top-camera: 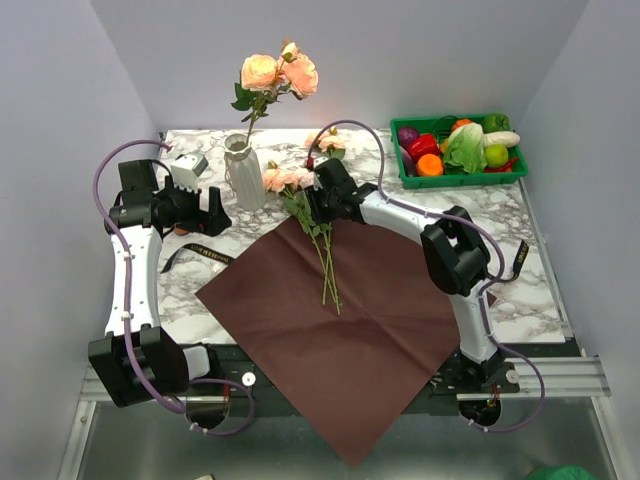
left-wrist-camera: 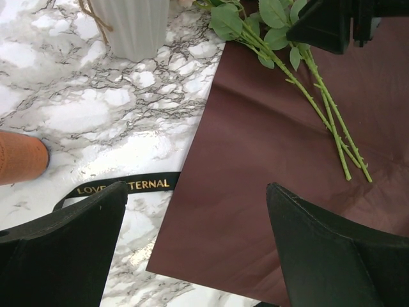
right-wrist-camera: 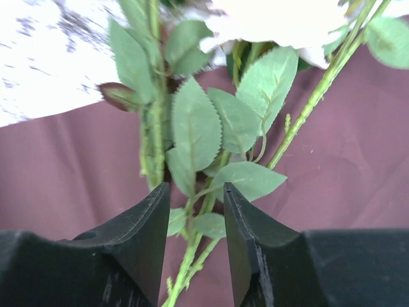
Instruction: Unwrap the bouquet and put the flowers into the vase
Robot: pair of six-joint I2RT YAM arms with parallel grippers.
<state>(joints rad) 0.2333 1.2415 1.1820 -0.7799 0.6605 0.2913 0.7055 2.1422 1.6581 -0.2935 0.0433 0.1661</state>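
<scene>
The white ribbed vase (top-camera: 243,172) stands at the back left and holds two peach roses (top-camera: 278,72). The bouquet is unwrapped: its dark red paper (top-camera: 350,330) lies flat, and the black ribbon (top-camera: 200,255) lies on the marble to the left. Loose flowers (top-camera: 300,195) lie on the paper's far corner, stems (top-camera: 328,270) pointing toward me. My right gripper (top-camera: 318,208) is low over them. In the right wrist view it (right-wrist-camera: 196,187) is open, with stems (right-wrist-camera: 192,256) in the gap between its fingers. My left gripper (left-wrist-camera: 197,188) hangs wide open over the paper's left corner (left-wrist-camera: 268,141), near the vase (left-wrist-camera: 137,25).
A green crate of vegetables (top-camera: 460,150) sits at the back right. One more rose (top-camera: 330,142) lies behind the right gripper. An orange bottle (left-wrist-camera: 19,157) lies on the marble by my left gripper. The paper's near corner hangs over the table's front edge.
</scene>
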